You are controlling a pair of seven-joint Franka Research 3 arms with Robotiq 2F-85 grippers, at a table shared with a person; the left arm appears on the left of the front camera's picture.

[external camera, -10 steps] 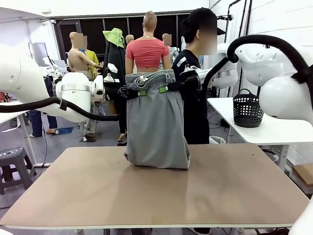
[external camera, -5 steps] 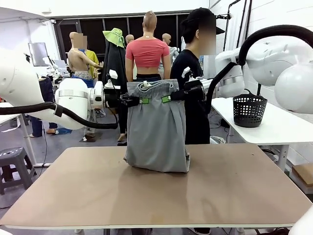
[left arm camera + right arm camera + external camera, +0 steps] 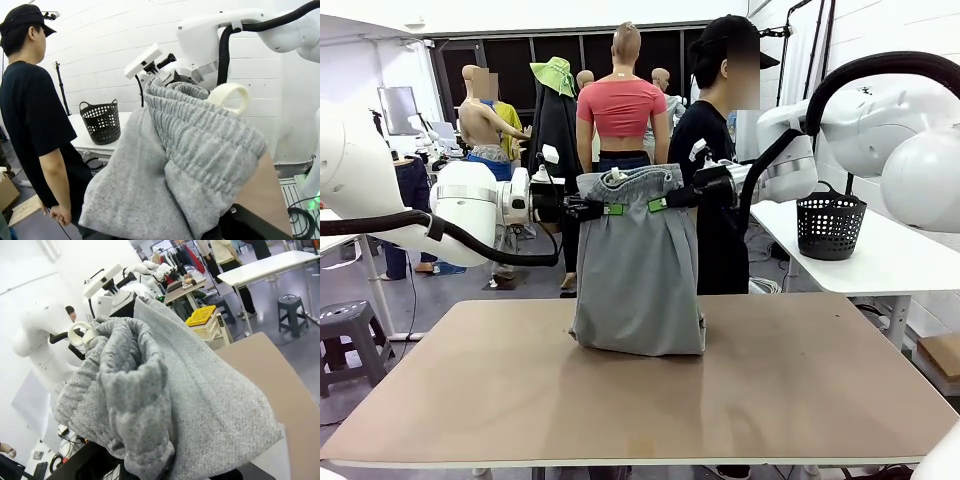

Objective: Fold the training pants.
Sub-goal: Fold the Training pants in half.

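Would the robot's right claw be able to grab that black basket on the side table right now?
Probably not: the right claw is shut on the training pants waistband, holding them up with the left claw. The black basket sits apart on another table.

A black mesh basket (image 3: 827,226) stands on a white side table (image 3: 880,268). A person in black (image 3: 712,160) stands at the brown table's (image 3: 650,400) far edge. A grey stool (image 3: 350,335) sits left.

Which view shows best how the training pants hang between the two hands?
The front view: the training pants hang folded over from the left hand and right hand, bottom resting on the table. Both wrist views show just the bunched waistband and cloth up close.
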